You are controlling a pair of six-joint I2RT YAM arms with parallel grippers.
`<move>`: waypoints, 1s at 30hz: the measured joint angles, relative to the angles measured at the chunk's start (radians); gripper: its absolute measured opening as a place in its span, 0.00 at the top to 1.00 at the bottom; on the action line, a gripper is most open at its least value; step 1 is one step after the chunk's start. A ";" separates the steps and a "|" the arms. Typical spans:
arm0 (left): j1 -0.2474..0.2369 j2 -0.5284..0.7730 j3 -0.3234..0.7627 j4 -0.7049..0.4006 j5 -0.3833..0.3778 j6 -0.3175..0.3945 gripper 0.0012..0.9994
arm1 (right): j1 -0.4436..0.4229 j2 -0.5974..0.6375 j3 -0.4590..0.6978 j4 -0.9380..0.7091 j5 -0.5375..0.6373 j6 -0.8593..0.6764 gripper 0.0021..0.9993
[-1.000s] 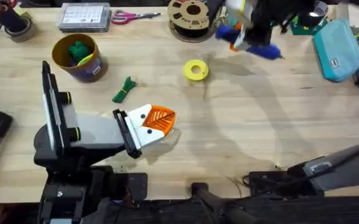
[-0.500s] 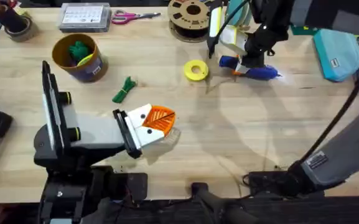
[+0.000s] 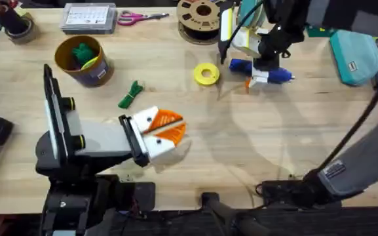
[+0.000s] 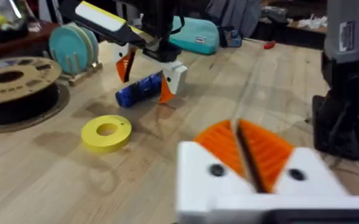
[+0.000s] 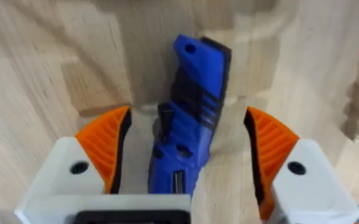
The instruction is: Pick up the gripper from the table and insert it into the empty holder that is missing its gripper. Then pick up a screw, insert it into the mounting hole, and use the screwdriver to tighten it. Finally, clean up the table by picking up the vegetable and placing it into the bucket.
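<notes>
Overhead: your right gripper (image 3: 259, 71) is far out over the back of the table (image 3: 274, 144), straddling the blue screwdriver (image 3: 277, 75), which lies flat on the wood just past the yellow ring (image 3: 206, 74); fingers look apart with the tool between them. Your left gripper (image 3: 166, 128) sits low near its base, white blocks with orange tips slightly apart, nothing held. The vegetable (image 3: 130, 94) lies loose on the table between the left gripper and the bucket (image 3: 84, 62), near both, touching neither. The bucket stands upright at the back left with a bigger green bundle (image 3: 82, 52) and a yellow piece inside. The brown spool (image 3: 199, 18) is at the back edge, scissors (image 3: 135, 17) and a clear parts box (image 3: 88, 18) beside it, teal pouch (image 3: 354, 51) at far right. Left wrist: your own fingertips (image 4: 226, 146) are slightly open, a narrow gap between the orange pads, holding nothing. Farther off you see the right gripper (image 4: 145, 74) down over the screwdriver (image 4: 139, 92), one orange pad each side of it; yellow ring (image 4: 106, 132) lies nearer, spool (image 4: 14, 84) to the side. Right wrist: your fingers (image 5: 107, 146) are spread wide, screwdriver (image 5: 188, 134) lying in the gap on the wood; can't tell if either pad touches it, so not clamped yet
</notes>
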 joint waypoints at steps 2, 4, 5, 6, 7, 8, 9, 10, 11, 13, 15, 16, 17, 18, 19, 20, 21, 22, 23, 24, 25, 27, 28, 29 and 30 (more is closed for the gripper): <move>0.000 0.000 0.000 0.000 0.000 0.000 0.51 | 0.000 -0.029 0.000 -0.001 -0.014 0.020 0.00; 0.000 0.000 0.000 0.000 0.000 0.000 0.20 | 0.000 -0.076 0.000 -0.001 -0.027 0.050 0.00; 0.000 0.000 0.000 0.000 0.000 -0.002 0.06 | 0.000 -0.105 0.000 -0.001 -0.033 0.069 0.00; 0.000 0.000 0.000 0.000 0.000 -0.002 0.03 | 0.000 -0.135 0.000 -0.001 -0.038 0.093 0.00; 0.000 0.000 0.000 0.000 0.000 -0.002 0.02 | 0.000 -0.166 0.000 -0.001 -0.041 0.117 0.00; 0.000 0.000 0.000 0.000 0.000 -0.002 0.02 | 0.000 -0.202 0.000 -0.001 -0.045 0.146 0.00; 0.000 0.000 0.000 0.000 0.000 -0.002 0.01 | 0.000 -0.233 0.000 -0.001 -0.050 0.174 0.00; 0.000 0.000 0.000 0.001 -0.001 -0.002 0.01 | 0.000 -0.268 0.000 0.000 -0.057 0.212 0.00; 0.000 0.000 0.000 0.003 -0.005 -0.002 0.01 | 0.000 -0.299 0.000 0.004 -0.061 0.249 0.00; 0.000 0.000 -0.002 0.026 -0.023 -0.012 0.01 | 0.000 -0.353 0.000 0.022 -0.067 0.334 0.00; 0.000 0.000 -0.003 0.081 -0.062 -0.052 0.02 | 0.000 -0.401 0.000 0.044 -0.069 0.431 0.00; 0.000 0.000 -0.002 0.098 -0.085 -0.069 0.02 | 0.000 -0.427 0.000 0.050 -0.070 0.486 0.00; 0.001 0.000 0.000 0.103 -0.108 -0.085 0.02 | 0.000 -0.452 0.000 0.052 -0.073 0.535 0.00; 0.001 0.000 0.005 0.100 -0.130 -0.098 0.02 | 0.000 -0.476 0.000 0.052 -0.073 0.584 0.00; 0.001 0.000 0.013 0.091 -0.154 -0.109 0.02 | 0.000 -0.504 0.000 0.052 -0.074 0.637 0.00; 0.001 0.004 0.030 0.078 -0.174 -0.117 0.02 | 0.000 -0.530 0.000 0.051 -0.076 0.689 0.00; 0.001 0.013 0.052 0.060 -0.192 -0.121 0.02 | 0.000 -0.557 0.000 0.050 -0.077 0.738 0.00; 0.001 0.029 0.082 0.038 -0.210 -0.125 0.02 | 0.000 -0.584 0.000 0.046 -0.077 0.787 0.00; 0.001 0.052 0.122 0.005 -0.230 -0.125 0.02 | 0.000 -0.615 0.000 0.042 -0.078 0.840 0.00; 0.001 0.077 0.160 -0.029 -0.245 -0.122 0.02 | 0.000 -0.642 0.000 0.035 -0.081 0.883 0.00; 0.001 0.109 0.206 -0.075 -0.261 -0.114 0.02 | 0.000 -0.672 0.000 0.024 -0.083 0.927 0.00; 0.001 0.180 0.296 -0.174 -0.293 -0.084 0.02 | 0.000 -0.733 0.000 -0.003 -0.085 1.006 0.00; 0.001 0.224 0.351 -0.241 -0.315 -0.063 0.02 | 0.000 -0.764 0.000 -0.016 -0.088 1.039 0.00; 0.001 0.259 0.390 -0.288 -0.330 -0.049 0.02 | 0.000 -0.786 0.000 -0.029 -0.091 1.061 0.00; 0.001 0.300 0.436 -0.344 -0.350 -0.032 0.02 | 0.000 -0.809 0.000 -0.043 -0.097 1.082 0.00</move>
